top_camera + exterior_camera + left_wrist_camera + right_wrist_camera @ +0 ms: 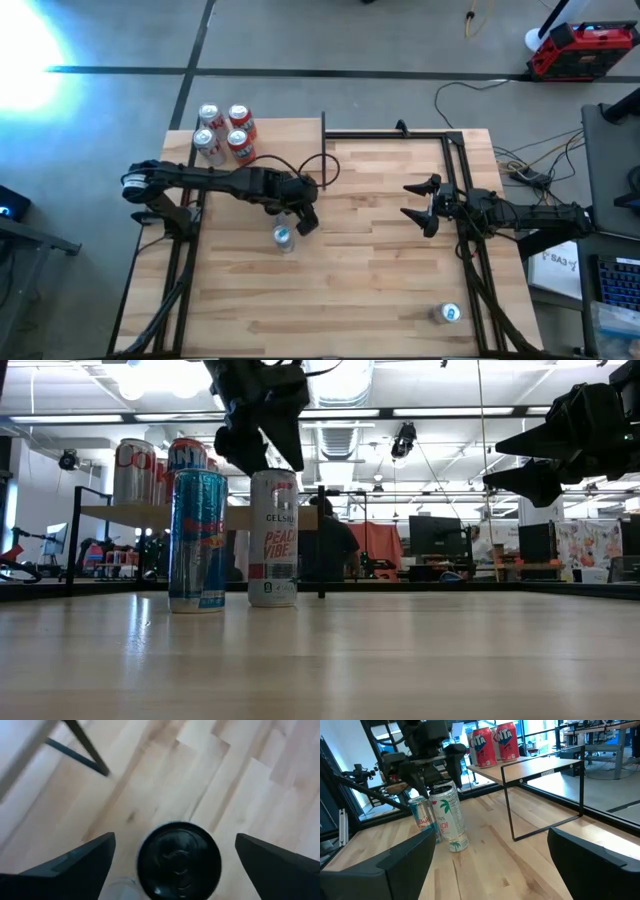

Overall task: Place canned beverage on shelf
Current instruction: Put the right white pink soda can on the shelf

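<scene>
A tall white can [273, 538] stands upright on the table next to a blue can [197, 540]. In the high view only the blue can [283, 237] shows. My left gripper [303, 218] hangs open just above the white can. In the left wrist view its fingers stand on either side of the can's dark top [179, 860], apart from it. The shelf [290, 140], a pale board on a thin black frame, stands at the table's far left and carries several red and silver cans [225, 135]. My right gripper [405, 200] is open and empty, raised over the table's right half.
Another can [447, 314] stands near the table's near right corner. The shelf's black frame leg [509, 800] stands on the table just beyond the two cans. Cables run along the table's right edge [470, 200].
</scene>
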`<state>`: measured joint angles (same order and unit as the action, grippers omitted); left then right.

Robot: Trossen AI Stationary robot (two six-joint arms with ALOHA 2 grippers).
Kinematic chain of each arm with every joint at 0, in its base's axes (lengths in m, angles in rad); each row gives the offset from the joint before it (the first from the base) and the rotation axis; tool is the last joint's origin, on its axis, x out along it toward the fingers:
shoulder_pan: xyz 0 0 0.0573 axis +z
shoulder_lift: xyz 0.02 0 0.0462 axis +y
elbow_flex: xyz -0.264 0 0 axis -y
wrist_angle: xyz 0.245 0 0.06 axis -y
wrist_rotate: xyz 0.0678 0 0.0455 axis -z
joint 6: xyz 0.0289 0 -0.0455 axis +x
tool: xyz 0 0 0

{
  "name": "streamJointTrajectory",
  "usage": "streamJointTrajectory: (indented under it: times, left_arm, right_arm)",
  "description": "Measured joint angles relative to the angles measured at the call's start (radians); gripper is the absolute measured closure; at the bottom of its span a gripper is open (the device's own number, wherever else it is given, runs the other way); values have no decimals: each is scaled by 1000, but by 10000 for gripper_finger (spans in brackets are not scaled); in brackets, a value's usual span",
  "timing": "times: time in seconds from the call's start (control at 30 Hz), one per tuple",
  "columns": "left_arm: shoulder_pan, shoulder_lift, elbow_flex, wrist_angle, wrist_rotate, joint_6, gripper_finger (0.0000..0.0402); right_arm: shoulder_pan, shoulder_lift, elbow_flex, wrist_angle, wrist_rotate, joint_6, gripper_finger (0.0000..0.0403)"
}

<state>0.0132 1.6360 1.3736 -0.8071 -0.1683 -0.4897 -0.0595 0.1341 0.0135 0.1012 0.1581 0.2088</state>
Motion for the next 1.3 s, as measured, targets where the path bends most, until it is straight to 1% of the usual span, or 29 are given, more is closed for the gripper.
streamJointTrajectory:
  times: [0.1, 0.17, 0.27, 0.37, 0.5, 0.67, 0.83, 0.9, 1.0, 1.1, 1.2, 1.3]
  left_arm:
    - [-3, 0, 42, -43, -57, -15, 9]
    - [-3, 0, 81, -103, -86, -36, 6]
    - [-3, 0, 149, -201, -94, -89, 3]
    - [-3, -2, 213, -249, -96, -126, 3]
    - [-6, -3, 303, -240, -155, -91, 3]
    - [-28, -4, 408, -163, -286, 13, 3]
    - [-67, -6, 449, -152, -422, 62, 3]
    - [-76, -8, 448, -161, -451, 61, 3]
    - [-76, -8, 439, -164, -453, 54, 3]
    - [-73, -38, 381, -151, -459, 40, 3]
    - [-70, -151, 235, -14, -465, 42, 3]
    - [-70, -308, 0, 245, -490, 98, 3]
  right_arm:
    - [0, 0, 0, 0, 0, 0, 35]
    - [0, 0, 0, 0, 0, 0, 35]
    - [0, 0, 0, 0, 0, 0, 35]
    - [0, 0, 0, 0, 0, 0, 35]
    - [0, 0, 0, 0, 0, 0, 35]
    - [0, 0, 0, 0, 0, 0, 35]
    - [0, 0, 0, 0, 0, 0, 35]
    - [0, 0, 0, 0, 0, 0, 35]
    - [0, 0, 0, 0, 0, 0, 35]
    - [0, 0, 0, 0, 0, 0, 35]
    - [0, 0, 0, 0, 0, 0, 35]
    - [0, 0, 0, 0, 0, 0, 35]
